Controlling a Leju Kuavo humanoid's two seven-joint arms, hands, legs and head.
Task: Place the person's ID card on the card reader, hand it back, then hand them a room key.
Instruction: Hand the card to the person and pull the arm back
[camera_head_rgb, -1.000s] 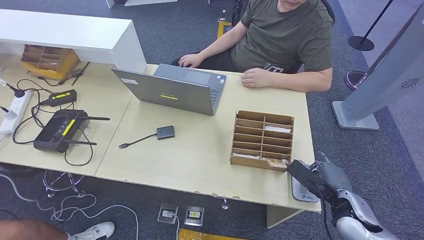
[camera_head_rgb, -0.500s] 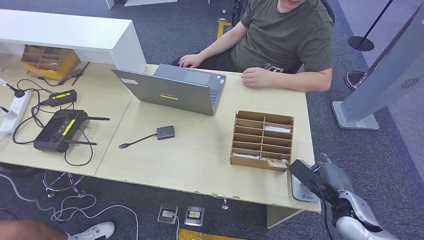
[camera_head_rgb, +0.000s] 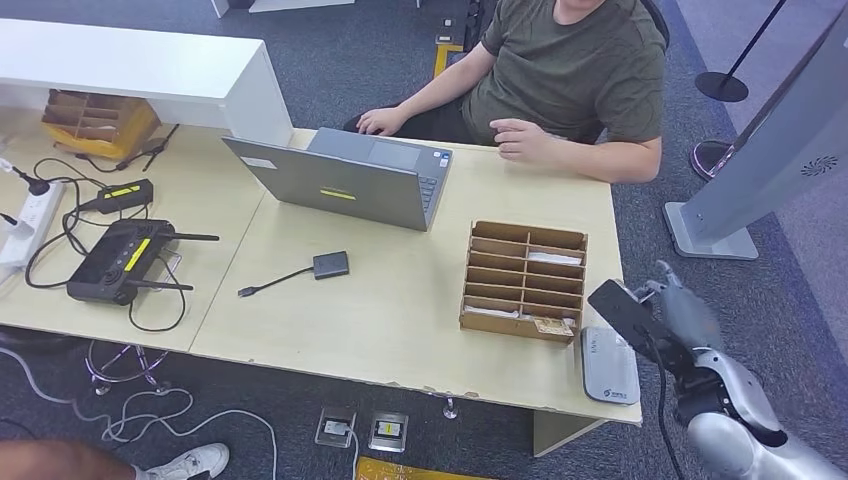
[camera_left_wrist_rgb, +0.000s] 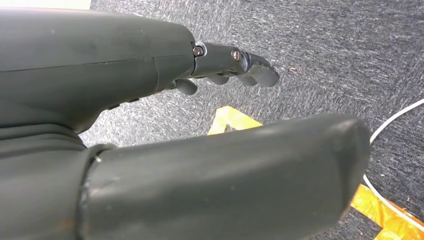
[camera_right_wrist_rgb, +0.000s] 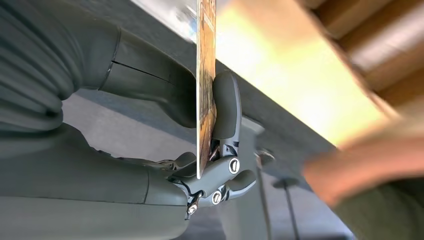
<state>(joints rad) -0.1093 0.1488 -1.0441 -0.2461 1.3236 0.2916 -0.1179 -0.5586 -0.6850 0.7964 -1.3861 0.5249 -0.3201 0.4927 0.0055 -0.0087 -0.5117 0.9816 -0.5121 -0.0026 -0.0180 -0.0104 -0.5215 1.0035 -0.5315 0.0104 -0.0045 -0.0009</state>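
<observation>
One laptop (camera_head_rgb: 345, 180) at the far middle of the desk, one wooden card rack (camera_head_rgb: 524, 280) to its right, one card reader (camera_head_rgb: 609, 365) at the near right edge. One card (camera_head_rgb: 622, 310) is held up. On the left: one controller (camera_head_rgb: 118, 262), one power strip (camera_head_rgb: 32, 222), one cardboard box (camera_head_rgb: 98, 120). One adapter (camera_head_rgb: 330, 264) mid-desk. One person (camera_head_rgb: 570, 70) sits opposite

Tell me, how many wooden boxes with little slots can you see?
2. One slotted wooden box sits on the table near the right hand; another sits far left under the white shelf, partly hidden.
</observation>
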